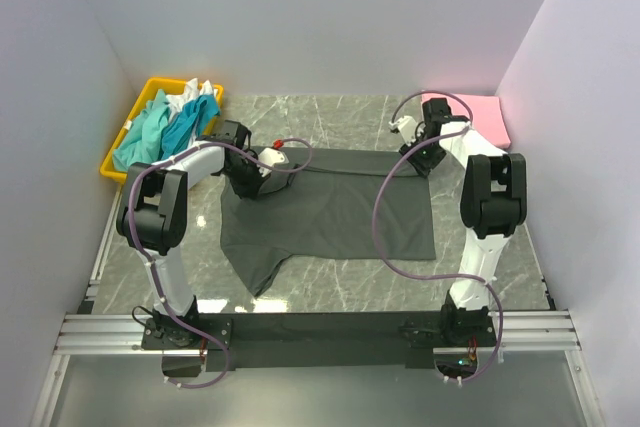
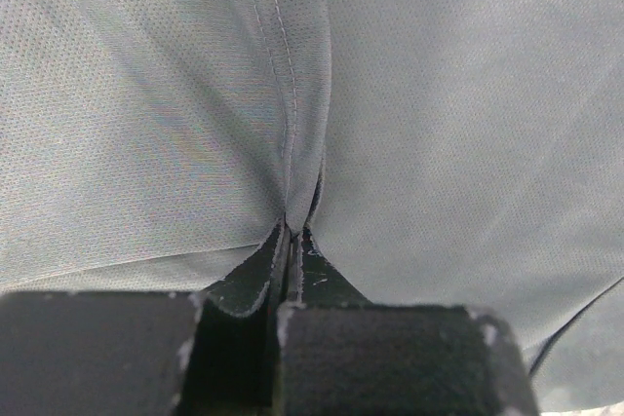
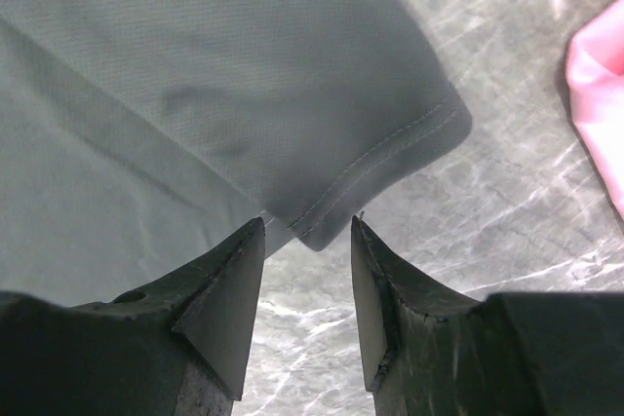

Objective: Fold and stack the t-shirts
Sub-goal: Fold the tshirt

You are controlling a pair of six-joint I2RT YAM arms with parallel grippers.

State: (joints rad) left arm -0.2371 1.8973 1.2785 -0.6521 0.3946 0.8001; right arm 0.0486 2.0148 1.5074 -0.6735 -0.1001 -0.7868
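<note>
spread t-shirt [image 1: 340, 212]: flat on desk [image 1: 340, 122], centre, between the arms
tray [image 1: 108, 169]: far left corner of desk, behind and left of spread t-shirt
bunched t-shirts [image 1: 165, 122]: in tray
folded t-shirt [image 1: 480, 112]: far right corner of desk, just behind right claw [image 3: 308, 223]
left claw [image 2: 292, 231]: at spread t-shirt's far left corner, cloth between fingers
right claw: at its far right hem corner, fingers either side

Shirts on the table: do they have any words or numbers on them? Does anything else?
No text can be read anywhere.
The grey shirt is plain in all three views.
The pink shirt is plain.
The yellow tray shows no label.
</note>
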